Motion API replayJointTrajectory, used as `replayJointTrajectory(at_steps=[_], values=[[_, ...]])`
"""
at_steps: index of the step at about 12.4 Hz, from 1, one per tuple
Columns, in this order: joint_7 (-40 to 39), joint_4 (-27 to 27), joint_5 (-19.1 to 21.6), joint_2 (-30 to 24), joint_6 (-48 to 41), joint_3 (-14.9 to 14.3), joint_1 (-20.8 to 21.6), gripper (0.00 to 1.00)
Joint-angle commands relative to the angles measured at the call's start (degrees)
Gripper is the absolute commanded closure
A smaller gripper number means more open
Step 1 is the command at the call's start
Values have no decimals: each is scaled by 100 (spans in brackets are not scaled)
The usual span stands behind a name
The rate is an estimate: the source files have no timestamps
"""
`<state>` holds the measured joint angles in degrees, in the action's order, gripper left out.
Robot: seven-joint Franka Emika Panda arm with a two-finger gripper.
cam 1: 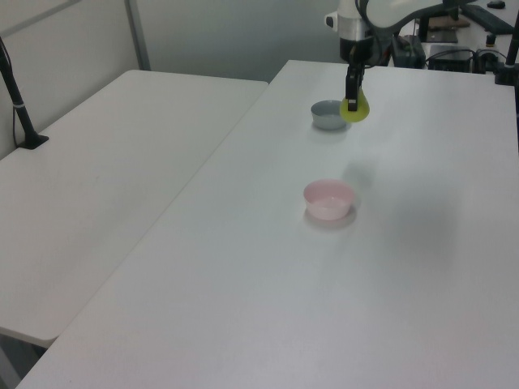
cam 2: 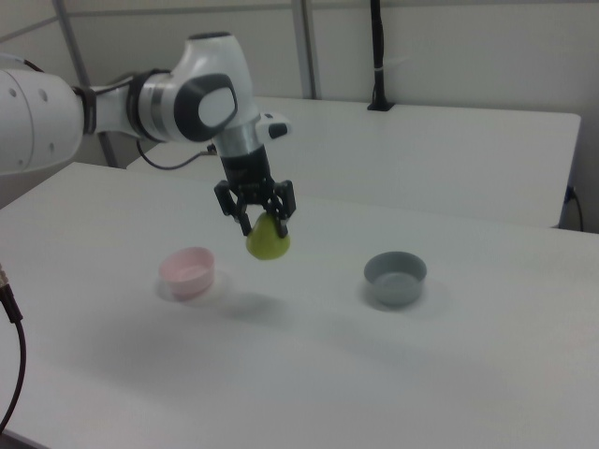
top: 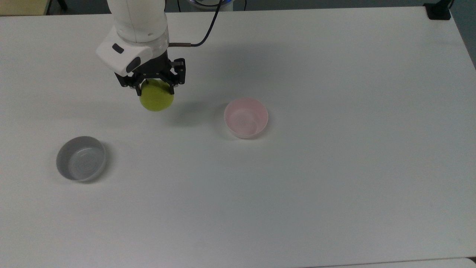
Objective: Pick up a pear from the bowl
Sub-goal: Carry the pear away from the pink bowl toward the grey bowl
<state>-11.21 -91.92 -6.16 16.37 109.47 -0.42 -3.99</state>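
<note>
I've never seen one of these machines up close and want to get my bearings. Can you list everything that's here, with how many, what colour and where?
pear: one, yellow-green, held in the air above the table, between the two bowls in the top view
pink bowl: one, pale pink, empty, near the middle of the table
grey bowl: one, grey, empty, toward the top view's left
table: one, white, under everything
second table: one, white, on the left view's left
cable: one, dark, running from the arm
arm: one, white
gripper: one, black, shut on the pear
</note>
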Motion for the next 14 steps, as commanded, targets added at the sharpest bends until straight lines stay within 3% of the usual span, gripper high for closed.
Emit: replayJointTrajectory(at_steps=[1, 6, 11, 12, 14], values=[[48, -459, 80, 207, 820, -2, -5, 80], [155, -459, 36, 656, 1251, -2, 4, 78], [155, -433, 27, 806, 1384, -2, 21, 70], [155, -432, 27, 815, 1384, -2, 21, 66], [155, -432, 27, 815, 1375, -2, 21, 35]])
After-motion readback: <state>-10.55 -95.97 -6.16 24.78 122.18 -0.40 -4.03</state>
